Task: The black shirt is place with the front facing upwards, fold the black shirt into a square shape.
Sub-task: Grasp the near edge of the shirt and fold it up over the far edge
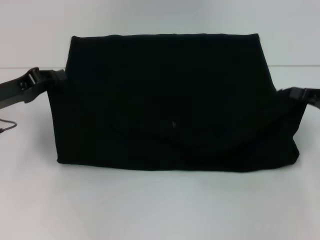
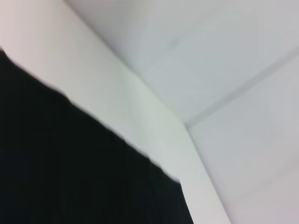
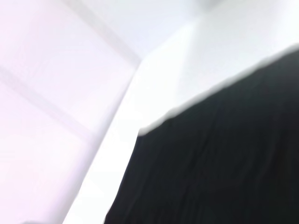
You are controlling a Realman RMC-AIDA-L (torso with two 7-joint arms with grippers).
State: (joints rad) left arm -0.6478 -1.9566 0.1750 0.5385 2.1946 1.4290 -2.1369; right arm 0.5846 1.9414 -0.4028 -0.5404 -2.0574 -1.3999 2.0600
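As the head view showed it, the black shirt lay across the middle of the white table, already gathered into a broad folded block with a curved fold line across its near half and no lettering showing. The left gripper reached in to the shirt's left edge and the right gripper to its right edge, each meeting the cloth at about the same height. Their fingers were pinching the fabric.

In the left wrist view, the shirt filled one corner as a dark sheet with a straight edge against the wall. Nothing of the fingers appeared.

The right wrist view gave the same: shirt in one corner, pale wall and ceiling beyond it, no fingers.

Judging from this, the fold in hand would go best if both arms moved together at an even height, keeping the cloth taut so the edges landed aligned and the block came out square rather than skewed.
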